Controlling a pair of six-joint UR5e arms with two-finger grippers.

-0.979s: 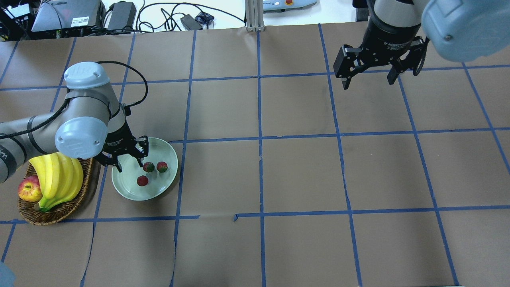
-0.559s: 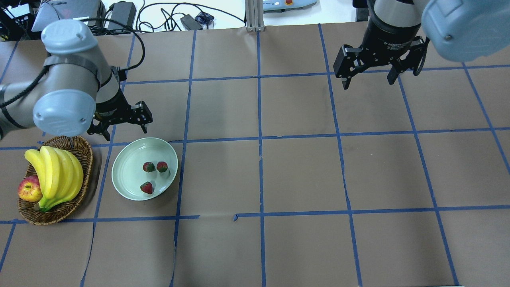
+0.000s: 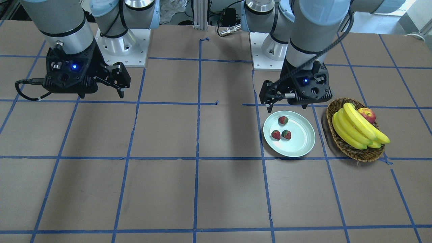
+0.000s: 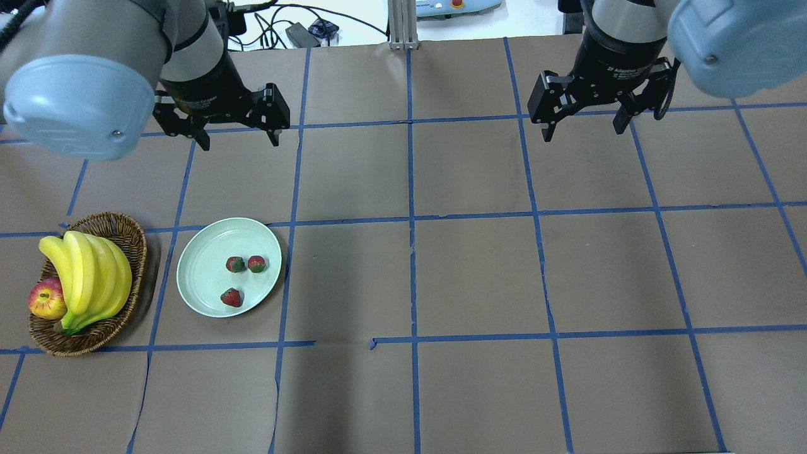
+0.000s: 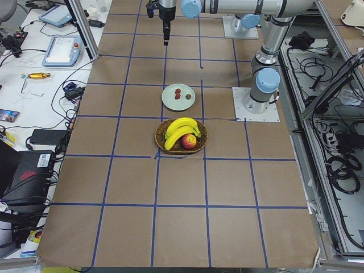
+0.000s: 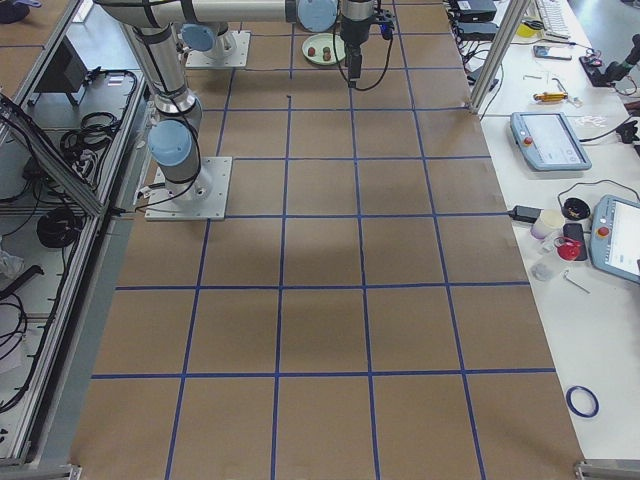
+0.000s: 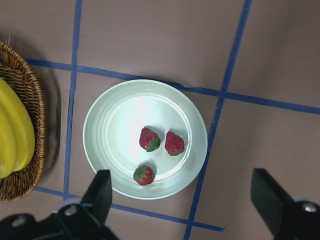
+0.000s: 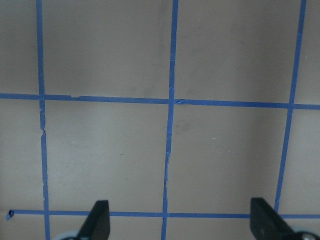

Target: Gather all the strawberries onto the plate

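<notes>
Three strawberries [image 4: 235, 264] [image 4: 256, 263] [image 4: 231, 297] lie inside the pale mint-green plate [image 4: 195, 265] at the table's left. In the left wrist view they [image 7: 149, 139] sit near the plate's [image 7: 110, 145] middle, and they also show in the front-facing view [image 3: 283, 120]. My left gripper [image 4: 239, 142] is open and empty, raised well above the table, beyond the plate. My right gripper [image 4: 585, 132] is open and empty over bare paper at the far right; its wrist view [image 8: 181, 222] shows only paper and tape lines.
A brown wicker basket [image 4: 126, 230] with a bunch of bananas [image 4: 88, 277] and a red-yellow apple [image 4: 45, 299] stands just left of the plate. Brown paper with blue tape lines [image 4: 413, 217] covers the table. Cables and electronics [image 4: 189, 25] lie beyond the far edge.
My left gripper has risen from just over the plate and moved toward the far side, staying open. One strawberry has shifted slightly within the plate. The right arm has not moved.
</notes>
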